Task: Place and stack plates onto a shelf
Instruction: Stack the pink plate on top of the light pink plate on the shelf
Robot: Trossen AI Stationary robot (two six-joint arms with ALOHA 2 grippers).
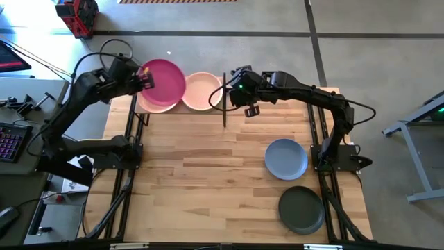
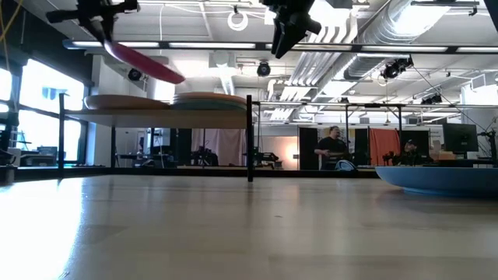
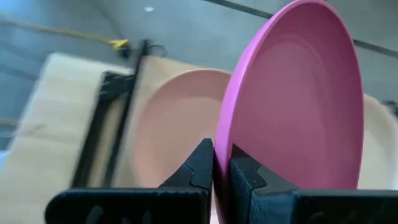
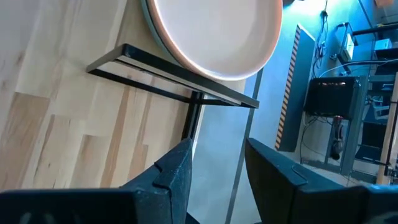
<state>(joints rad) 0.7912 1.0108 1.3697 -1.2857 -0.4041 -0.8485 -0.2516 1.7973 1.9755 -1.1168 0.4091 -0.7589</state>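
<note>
pinching magenta plate, left gripper, above shelf

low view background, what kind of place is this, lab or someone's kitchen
Most likely a robotics lab or open industrial workshop, not a kitchen. Bare ducts and pipes run under the ceiling, a person sits among desks and a monitor, and the high view shows a concrete floor around the table.

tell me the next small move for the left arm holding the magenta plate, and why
Probably lower and level the magenta plate onto the left stack, then open. The left gripper pinches its rim, and the low view shows it tilted above the shelf, not yet resting. The right gripper is open and empty beside the shelf's end.
</note>
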